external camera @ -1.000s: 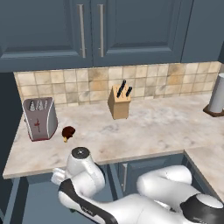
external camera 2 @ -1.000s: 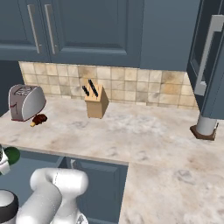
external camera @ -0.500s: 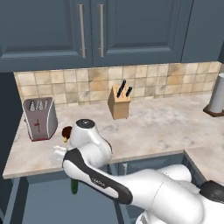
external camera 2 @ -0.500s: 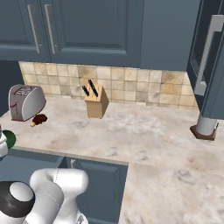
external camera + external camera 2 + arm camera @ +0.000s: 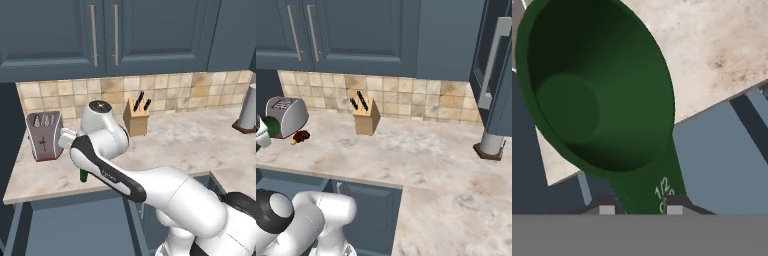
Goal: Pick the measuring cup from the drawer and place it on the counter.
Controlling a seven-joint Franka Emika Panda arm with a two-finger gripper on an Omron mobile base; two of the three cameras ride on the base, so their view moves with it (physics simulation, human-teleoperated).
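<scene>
The green measuring cup [image 5: 597,95] looms large in the hand view, its handle pinched between my gripper's [image 5: 640,207] two dark fingertips, so the gripper is shut on it. In the right base view the cup [image 5: 274,126] hangs at the far left beside the white hand [image 5: 260,136], in front of the toaster. In the left base view my arm hides all but a green sliver of the cup [image 5: 83,175] at the counter's [image 5: 190,145] front edge. The open drawer [image 5: 60,225] lies below, blue-grey and bare.
A silver toaster [image 5: 44,135] stands at the counter's left end, with a small dark brown-red object [image 5: 301,136] beside it. A wooden knife block [image 5: 137,117] sits against the tiled wall. A paper towel holder [image 5: 247,107] stands at the far right.
My arm has risen from low over the drawer to above counter height. The measuring cup has come up with it, from below the counter edge to above it.
</scene>
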